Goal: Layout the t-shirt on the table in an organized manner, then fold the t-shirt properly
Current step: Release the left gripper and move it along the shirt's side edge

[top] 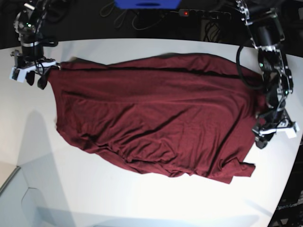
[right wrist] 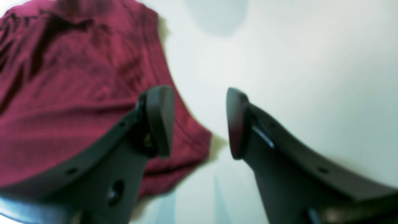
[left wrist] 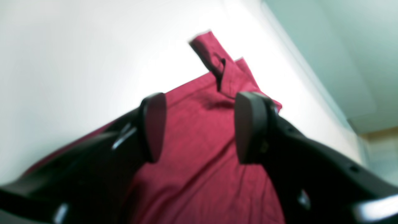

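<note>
Shirt [top: 156, 113] lies spread mid-frame on desk [top: 118, 203], wrinkled, lower-right hem bunched. Left pincer [left wrist: 199, 127] spread above cloth, empty; right pincer [right wrist: 199, 121] spread over the shirt's edge, empty. Risk: folding now traps creases; a shallow pinch slips off the thin fabric.

Blue box [top: 147, 4]; black cables [top: 124, 18] behind

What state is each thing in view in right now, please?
t-shirt: spread across the table, wrinkled, not yet folded.
table: white, carrying the t-shirt.
left gripper: open, above the t-shirt, holding nothing.
right gripper: open, over the t-shirt's edge, holding nothing.
</note>
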`<state>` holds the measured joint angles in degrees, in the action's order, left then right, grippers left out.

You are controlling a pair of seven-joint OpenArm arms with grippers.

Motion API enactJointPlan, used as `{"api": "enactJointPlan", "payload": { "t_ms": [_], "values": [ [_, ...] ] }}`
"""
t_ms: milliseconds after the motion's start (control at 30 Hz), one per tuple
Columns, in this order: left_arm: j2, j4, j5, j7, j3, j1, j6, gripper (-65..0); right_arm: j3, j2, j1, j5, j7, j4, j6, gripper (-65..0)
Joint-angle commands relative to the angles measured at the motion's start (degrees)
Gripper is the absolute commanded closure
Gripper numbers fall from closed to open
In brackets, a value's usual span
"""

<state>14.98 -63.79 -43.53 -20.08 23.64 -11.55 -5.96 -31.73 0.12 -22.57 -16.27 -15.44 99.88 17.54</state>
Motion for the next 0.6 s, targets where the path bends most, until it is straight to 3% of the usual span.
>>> {"api": "enactJointPlan", "payload": {
  "t_ms": [0, 167, 333, 567],
  "values": [
    [0.6, 1.8, 0.9, 1.1, -1.2, -3.6, -0.9, -34.0, -0.1, 0.5, -0.2, -0.4, 1.5, 1.2, -0.1, -28.0],
    [0.3, 12.8, 10.0, 1.2, -4.2, -11.0, -0.9, -34.0, -0.1, 0.6, 3.4, -0.4, 1.1, 1.2, -0.1, -28.0],
    [0.1, 17.8, 15.4, 4.4, -4.3, -12.4, -0.9, -34.0, 0.0, 1.0, 4.7, -0.4, 1.1, 1.2, -0.1, -28.1],
    [0.1, 25.7, 21.2, 4.8, -4.3, -12.1, -0.9, -34.0, 2.5, 5.8, 5.5, -0.4, 1.1, 0.8, -0.1, -28.2]
  ]
}}
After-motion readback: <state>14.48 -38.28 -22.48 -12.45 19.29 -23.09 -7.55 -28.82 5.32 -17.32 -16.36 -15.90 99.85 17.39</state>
